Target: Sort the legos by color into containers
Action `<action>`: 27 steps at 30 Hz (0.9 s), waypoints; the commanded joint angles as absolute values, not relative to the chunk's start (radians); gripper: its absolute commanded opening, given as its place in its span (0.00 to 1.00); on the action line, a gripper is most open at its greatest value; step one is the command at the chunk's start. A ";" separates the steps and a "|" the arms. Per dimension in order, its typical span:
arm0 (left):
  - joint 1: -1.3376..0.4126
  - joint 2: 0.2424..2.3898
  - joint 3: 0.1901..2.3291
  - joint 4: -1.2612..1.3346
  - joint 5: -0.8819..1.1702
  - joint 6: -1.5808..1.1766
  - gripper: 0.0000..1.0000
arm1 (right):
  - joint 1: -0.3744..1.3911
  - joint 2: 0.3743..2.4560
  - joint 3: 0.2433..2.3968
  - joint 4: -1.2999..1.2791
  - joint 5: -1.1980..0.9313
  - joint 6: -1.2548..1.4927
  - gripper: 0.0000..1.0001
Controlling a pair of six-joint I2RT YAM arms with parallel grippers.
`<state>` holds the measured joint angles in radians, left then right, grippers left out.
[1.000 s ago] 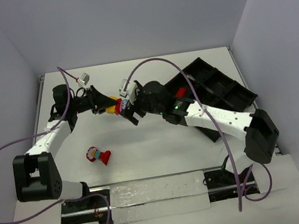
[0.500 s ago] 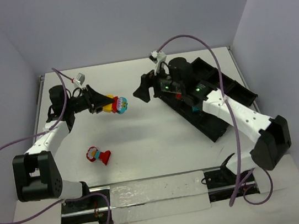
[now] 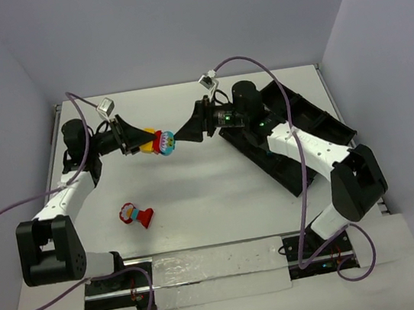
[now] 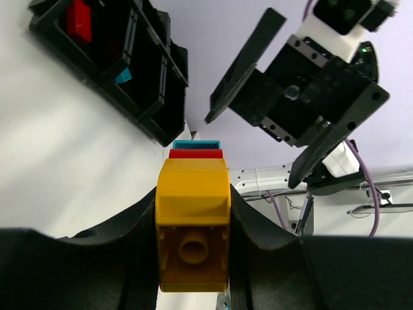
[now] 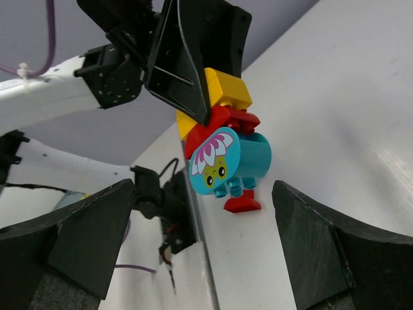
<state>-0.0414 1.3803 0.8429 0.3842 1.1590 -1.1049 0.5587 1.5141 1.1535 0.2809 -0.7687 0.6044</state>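
Note:
My left gripper [image 3: 149, 141] is shut on a clump of legos [image 3: 162, 143] and holds it above the table. In the left wrist view the fingers [image 4: 251, 236] clamp the yellow brick [image 4: 192, 213], with red and cyan layers beyond it. My right gripper [image 3: 182, 134] is open and empty just right of the clump. In the right wrist view the cyan flower-face brick [image 5: 222, 158] hangs between its spread fingers [image 5: 84, 239], apart from both. The black divided tray [image 3: 319, 128] lies at the right. It holds a red brick [image 4: 79, 18] and a cyan brick [image 4: 122, 76].
A second clump [image 3: 134, 214], red with cyan and yellow, lies on the white table at front left. A red wedge [image 5: 242, 204] shows below the held clump in the right wrist view. Purple cables arch over both arms. Walls enclose the table.
The right gripper left the held clump, swung back toward the tray, and has now come back open toward the clump. The left arm has kept holding the clump, lifted slightly.

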 commanded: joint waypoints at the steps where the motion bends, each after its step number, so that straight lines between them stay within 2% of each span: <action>1: -0.034 1.340 0.848 0.520 1.199 -1.159 0.00 | 0.556 1.529 1.129 0.455 -0.865 0.714 0.95; 16: -0.032 1.296 0.852 0.576 1.209 -1.210 0.00 | 0.556 1.595 1.142 0.525 -0.890 0.792 0.94; 27: -0.034 1.292 0.849 0.595 1.208 -1.224 0.00 | 0.571 1.653 1.165 0.630 -0.957 0.871 0.89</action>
<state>-0.0391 1.3186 0.8429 0.5298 1.1869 -1.2157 0.5602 1.6398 1.1312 0.5125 -0.9054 0.8233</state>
